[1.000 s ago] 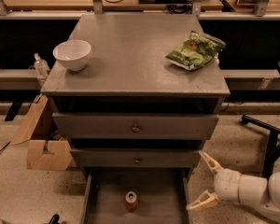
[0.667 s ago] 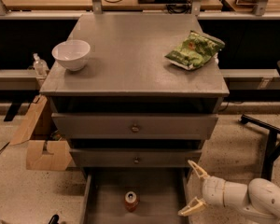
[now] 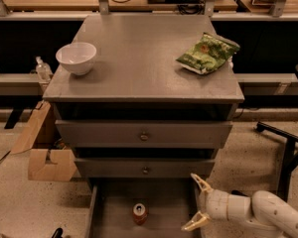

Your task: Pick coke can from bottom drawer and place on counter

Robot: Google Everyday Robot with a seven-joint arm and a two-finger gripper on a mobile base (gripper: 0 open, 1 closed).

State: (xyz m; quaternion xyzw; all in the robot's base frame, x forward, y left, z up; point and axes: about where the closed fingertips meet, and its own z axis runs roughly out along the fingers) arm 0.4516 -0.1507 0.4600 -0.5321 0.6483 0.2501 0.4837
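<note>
**Item: coke can, in open bottom drawer; gripper alongside**

Coke can (image 3: 140,213): small red cylinder with a silver top, standing upright. It sits on the grey floor of the bottom drawer (image 3: 114,217), near the middle and toward the front. Nothing touches it. Any lettering on its side is too small to read.

Bottom drawer: pulled out from beneath two shut grey drawers, each with a small round knob, upper knob (image 3: 144,136) and lower knob (image 3: 146,170). Shallow tray with low side walls, the can its only visible content.

Counter (image 3: 144,68): flat grey top of the cabinet. It carries a white bowl (image 3: 76,57) at the left edge and a crumpled green snack bag (image 3: 207,52) at the right rear. The print on the bag cannot be read.

Gripper (image 3: 190,202): white, entering from the lower right, positioned at the right wall of the bottom drawer. It is level with the can and to the can's right, clearly apart from it. The two pale fingers (image 3: 198,181) are spread wide, one above the other, holding nothing and closed on nothing.

Surroundings: cardboard box (image 3: 49,163) on the speckled floor left of the cabinet; light wooden bench (image 3: 139,1) with cables behind.
</note>
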